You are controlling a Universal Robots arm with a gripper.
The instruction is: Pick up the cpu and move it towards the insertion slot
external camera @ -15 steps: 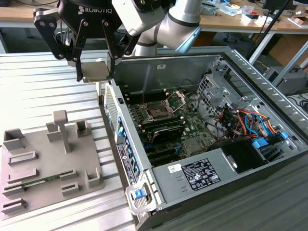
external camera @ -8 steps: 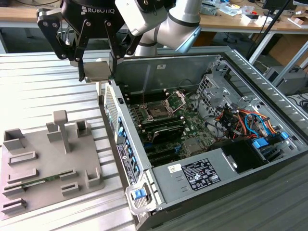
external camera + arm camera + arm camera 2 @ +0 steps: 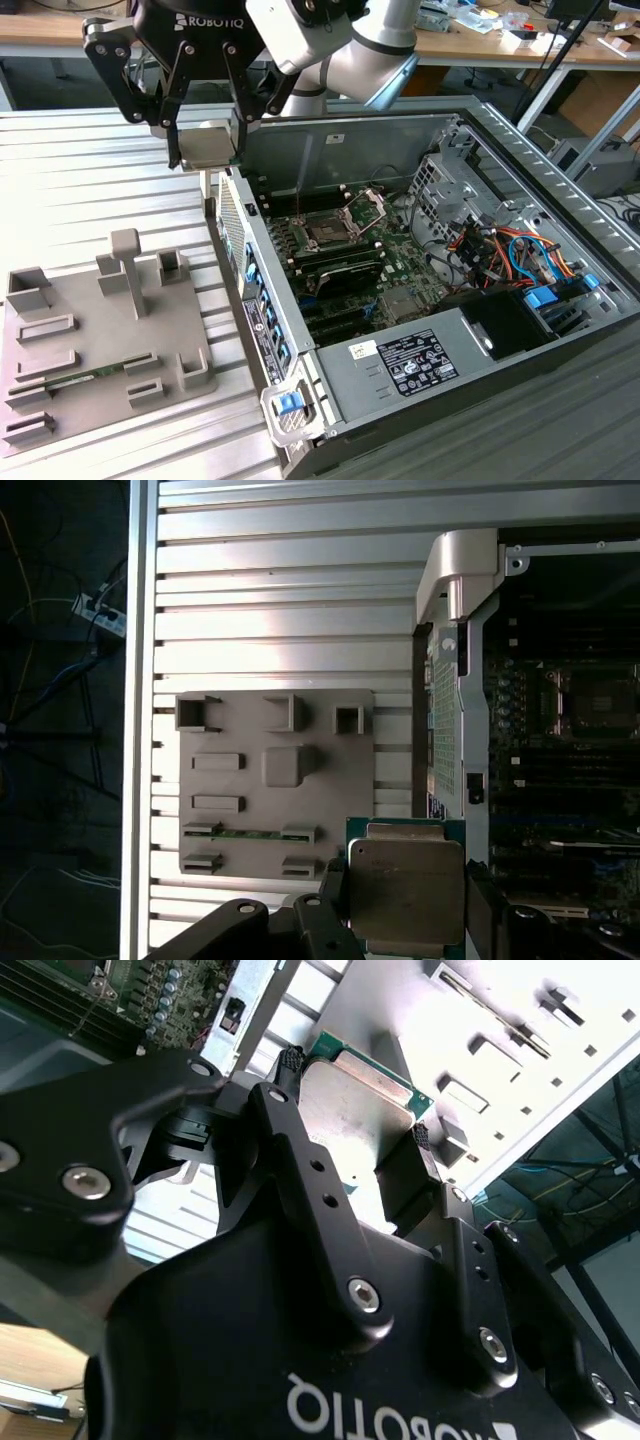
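The black two-fingered gripper (image 3: 207, 146) is clamping the small, flat, square cpu with the silvery metal top (image 3: 206, 150) by two opposite edges, holding it level; in the second wrist view its dark pads (image 3: 290, 1061) are pressing on the green-rimmed sides, a grip the exterior view is leaving vague; the ribbed metal table (image 3: 90, 180) is lying below the hand, the grey plastic tray (image 3: 100, 322) further off; the dark square insertion slot with its raised metal bracket (image 3: 326, 232) is sitting lower than the hand, towards the exterior view's right, beyond the open computer case's wall (image 3: 234, 228); the first wrist view is showing cpu (image 3: 405, 890) and insertion slot (image 3: 600, 702) together.
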